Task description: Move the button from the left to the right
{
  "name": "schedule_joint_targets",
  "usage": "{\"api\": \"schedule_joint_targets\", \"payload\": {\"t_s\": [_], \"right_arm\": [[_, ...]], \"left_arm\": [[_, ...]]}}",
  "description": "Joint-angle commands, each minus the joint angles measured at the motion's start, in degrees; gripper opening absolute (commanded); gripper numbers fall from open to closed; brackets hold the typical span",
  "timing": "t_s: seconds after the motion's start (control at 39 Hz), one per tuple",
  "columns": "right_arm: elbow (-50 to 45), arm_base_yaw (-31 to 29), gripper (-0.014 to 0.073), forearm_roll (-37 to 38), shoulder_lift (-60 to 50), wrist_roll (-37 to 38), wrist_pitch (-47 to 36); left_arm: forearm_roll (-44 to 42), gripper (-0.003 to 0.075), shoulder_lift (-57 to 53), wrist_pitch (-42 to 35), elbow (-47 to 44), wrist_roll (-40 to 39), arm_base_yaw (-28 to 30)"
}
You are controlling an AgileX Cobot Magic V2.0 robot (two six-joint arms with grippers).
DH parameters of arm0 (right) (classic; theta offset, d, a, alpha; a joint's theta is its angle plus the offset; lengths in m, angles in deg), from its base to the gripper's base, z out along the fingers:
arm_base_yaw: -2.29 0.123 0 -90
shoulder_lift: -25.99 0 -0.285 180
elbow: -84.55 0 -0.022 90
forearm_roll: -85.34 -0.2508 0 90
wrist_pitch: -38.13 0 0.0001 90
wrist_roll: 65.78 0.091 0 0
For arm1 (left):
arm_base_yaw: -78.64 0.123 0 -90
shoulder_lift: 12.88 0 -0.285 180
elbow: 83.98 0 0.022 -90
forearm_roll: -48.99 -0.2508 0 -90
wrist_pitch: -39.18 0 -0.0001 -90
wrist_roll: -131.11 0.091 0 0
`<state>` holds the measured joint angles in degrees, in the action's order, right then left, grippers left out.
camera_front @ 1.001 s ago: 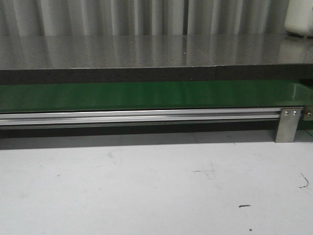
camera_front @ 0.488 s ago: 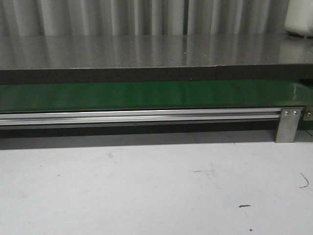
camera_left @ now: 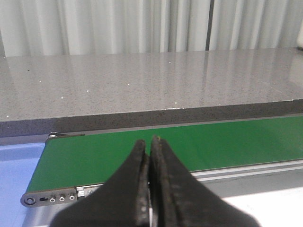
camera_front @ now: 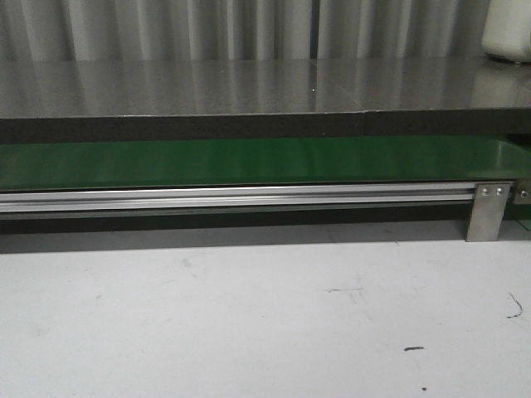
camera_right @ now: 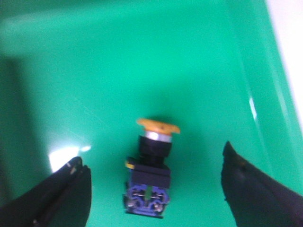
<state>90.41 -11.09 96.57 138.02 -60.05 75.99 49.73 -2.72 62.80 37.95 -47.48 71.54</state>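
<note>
Your front camera looks across a pale grey tabletop (camera_front: 265,315) marked with a few dark scuffs. Beyond it a green conveyor belt (camera_front: 249,162) runs from left to right, edged on its near side by a silver aluminium rail (camera_front: 232,199) that ends at a small metal bracket (camera_front: 488,211) on the right. Behind the belt sits a speckled grey stone counter (camera_front: 249,87), with pale pleated curtains (camera_front: 207,29) at the back. Neither arm appears in this view, and neither does the button.

Your left wrist camera shows the left claw (camera_left: 150,156) clenched, its two black fingers pressed together with nothing between them. It hangs above the near edge of the belt, close to the belt's left end, where a blue surface (camera_left: 19,165) begins.

Your right wrist camera looks down on glossy green belt. The button (camera_right: 151,165) lies there on its side, its orange-yellow cap (camera_right: 158,126) at one end and its black and blue block-shaped body (camera_right: 147,191) at the other. The right claw (camera_right: 156,184) is released, its two black fingers (camera_right: 61,196) spread wide either side of the button, clear of it on both sides and not touching it.
</note>
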Motion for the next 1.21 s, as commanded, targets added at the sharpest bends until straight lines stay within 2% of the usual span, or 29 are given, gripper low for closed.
{"api": "schedule_joint_targets", "payload": {"t_s": [0.0,0.23,0.31,0.41,0.54,0.92,1.18], "right_arm": [[4.43,3.25,0.0496,-0.84,-6.87,-0.12,0.78],[7.26,14.32,0.0044,-3.89,-13.49,-0.12,5.68],[6.95,16.81,-0.0073,-4.02,-15.49,-0.12,7.43],[4.01,18.71,-0.0064,-5.45,-19.57,-0.12,8.41],[-3.97,19.14,-0.0067,-9.22,-27.4,-0.23,5.33],[-43.18,19.14,-0.0067,-9.87,-62.43,-0.36,-19.54],[-60.85,19.14,-0.0067,-9.87,-88.47,-0.36,-23.93]], "left_arm": [[0.41,-0.0021,0.7,-4.31,1.42,-0.64,-0.37],[0.41,-0.0021,0.7,-4.31,1.42,-0.64,-0.37],[0.41,-0.0021,0.7,-4.31,1.42,-0.64,-0.37],[0.41,-0.0021,0.7,-4.31,1.42,-0.64,-0.37],[0.41,-0.0021,0.7,-4.31,1.42,-0.64,-0.37],[0.41,-0.0021,0.7,-4.31,1.42,-0.64,-0.37],[0.41,-0.0021,0.7,-4.31,1.42,-0.64,-0.37]]}}
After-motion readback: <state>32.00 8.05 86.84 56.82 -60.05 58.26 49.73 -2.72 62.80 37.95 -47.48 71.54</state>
